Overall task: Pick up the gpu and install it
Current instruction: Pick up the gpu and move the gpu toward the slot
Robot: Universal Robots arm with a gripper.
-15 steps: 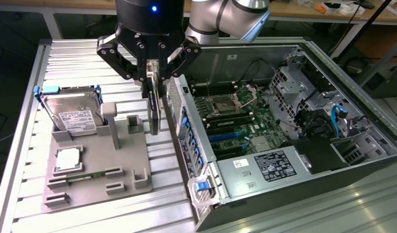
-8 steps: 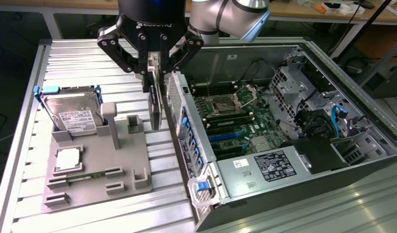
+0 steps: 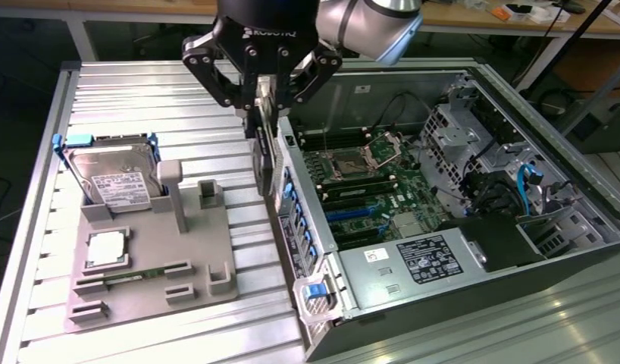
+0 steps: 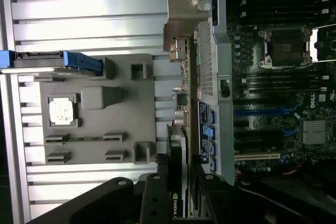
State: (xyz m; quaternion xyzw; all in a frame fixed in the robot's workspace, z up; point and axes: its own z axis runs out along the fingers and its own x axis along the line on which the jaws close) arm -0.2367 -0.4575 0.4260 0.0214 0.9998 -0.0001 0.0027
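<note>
Ribbed metal table [image 3: 168,98] carries a grey parts tray [image 3: 138,292] by its edge on the exterior view's left. Rightward, the gripper [image 3: 261,114] is clamped on the gpu [image 3: 264,163]. The card hangs straight below it on edge, long axis horizontal, just outside the open computer case [image 3: 361,95] wall.

Tray [image 3: 153,250] on the table [image 3: 138,98] at the exterior view's left, hard drive [image 3: 113,178] at its far end; open computer case [image 3: 442,326] at the right, motherboard [image 3: 361,182] inside. Between tray and case, the gpu [image 3: 264,155] hangs edge-on from the gripper [image 3: 261,102].
</note>
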